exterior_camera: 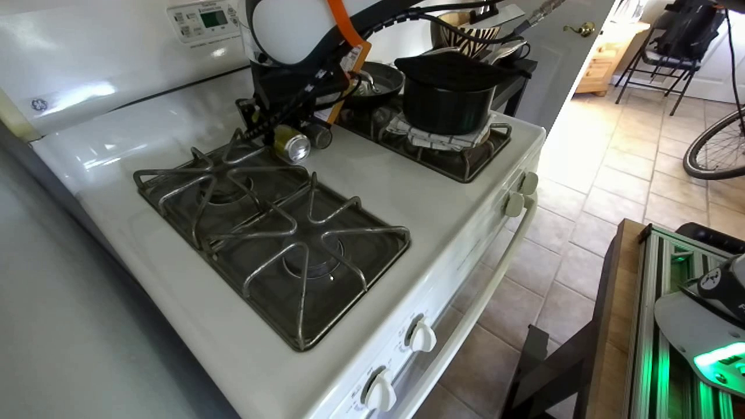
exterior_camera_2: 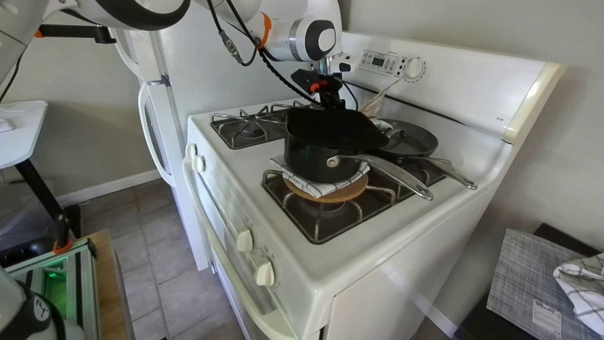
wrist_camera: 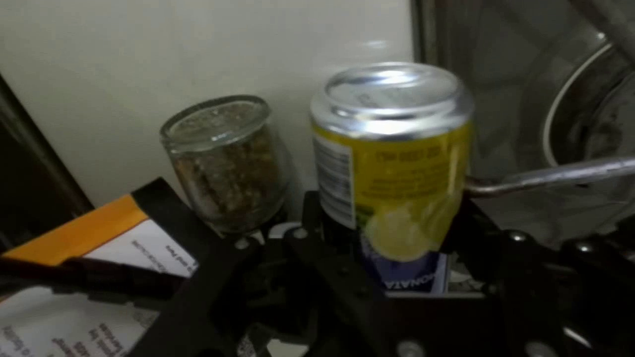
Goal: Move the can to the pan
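Observation:
The can (wrist_camera: pixel 397 178), yellow-sided with a silvery end, is between the fingers of my gripper (wrist_camera: pixel 389 218) in the wrist view, with both fingers against its sides. Their tips partly cover its far part. In an exterior view the can (exterior_camera: pixel 289 144) is on its side low over the stove by a grate, its shiny end toward the front, under the gripper (exterior_camera: pixel 270 125). The pan is a deep black pot (exterior_camera: pixel 445 107) on a checkered cloth; it also shows in an exterior view (exterior_camera_2: pixel 316 163). A flat black shape tops it, hiding the inside. The can is hidden there.
A glass jar (wrist_camera: pixel 225 163) with brown contents is close beside the can. An orange-and-white package (wrist_camera: pixel 144 243) is near the gripper. A shallow frying pan (exterior_camera_2: pixel 408 139) stands behind the pot. The stove grates (exterior_camera: pixel 279 227) are raised. A long metal handle (exterior_camera_2: pixel 391 174) sticks out from the pot.

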Controlling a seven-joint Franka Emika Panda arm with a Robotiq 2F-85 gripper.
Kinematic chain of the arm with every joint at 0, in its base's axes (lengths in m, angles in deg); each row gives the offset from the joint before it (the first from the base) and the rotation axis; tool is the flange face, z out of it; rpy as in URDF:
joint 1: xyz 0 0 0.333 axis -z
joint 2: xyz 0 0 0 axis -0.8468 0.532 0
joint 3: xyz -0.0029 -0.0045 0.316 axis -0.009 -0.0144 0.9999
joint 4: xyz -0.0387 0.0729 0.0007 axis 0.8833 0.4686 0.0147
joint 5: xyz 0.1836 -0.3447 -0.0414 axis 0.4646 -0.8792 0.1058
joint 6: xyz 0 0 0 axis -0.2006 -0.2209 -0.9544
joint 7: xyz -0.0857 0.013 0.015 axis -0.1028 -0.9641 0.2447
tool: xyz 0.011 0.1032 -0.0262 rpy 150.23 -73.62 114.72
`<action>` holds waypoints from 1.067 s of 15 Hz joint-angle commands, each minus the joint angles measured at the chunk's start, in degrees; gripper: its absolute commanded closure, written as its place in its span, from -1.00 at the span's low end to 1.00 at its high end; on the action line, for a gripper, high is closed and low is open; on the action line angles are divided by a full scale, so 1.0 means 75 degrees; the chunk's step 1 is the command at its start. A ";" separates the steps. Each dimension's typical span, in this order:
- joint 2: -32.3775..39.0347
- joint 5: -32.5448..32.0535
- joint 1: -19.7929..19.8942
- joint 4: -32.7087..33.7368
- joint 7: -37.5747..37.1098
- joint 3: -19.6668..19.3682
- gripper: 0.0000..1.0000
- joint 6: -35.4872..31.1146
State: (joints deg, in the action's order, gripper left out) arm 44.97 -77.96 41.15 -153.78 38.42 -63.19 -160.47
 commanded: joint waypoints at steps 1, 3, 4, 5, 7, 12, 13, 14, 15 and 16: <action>-0.0065 -0.0069 -0.0053 0.0171 0.0015 -0.0010 0.26 0.0044; -0.0439 -0.0203 -0.0121 -0.0018 0.0058 -0.0067 0.26 -0.0041; -0.0584 -0.0250 -0.0142 -0.0078 0.0093 -0.0080 0.26 -0.0053; -0.0748 -0.0300 -0.0154 -0.0140 0.0186 -0.0069 0.26 -0.0031; -0.0929 -0.0372 -0.0174 -0.0136 0.0288 -0.0038 0.26 0.0005; -0.2024 -0.0164 -0.0083 -0.1035 0.1289 0.0269 0.26 -0.0342; -0.2379 -0.0129 -0.0027 -0.1407 0.1553 0.0327 0.26 -0.0492; -0.2738 -0.0070 0.0040 -0.1809 0.1784 0.0363 0.26 -0.0690; -0.3059 -0.0040 0.0089 -0.2129 0.1899 0.0341 0.26 -0.0816; -0.3293 -0.0032 0.0297 -0.2398 0.2062 0.0483 0.26 -0.1004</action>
State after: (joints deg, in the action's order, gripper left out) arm 29.51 -79.02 40.52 -160.79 49.87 -61.43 -163.58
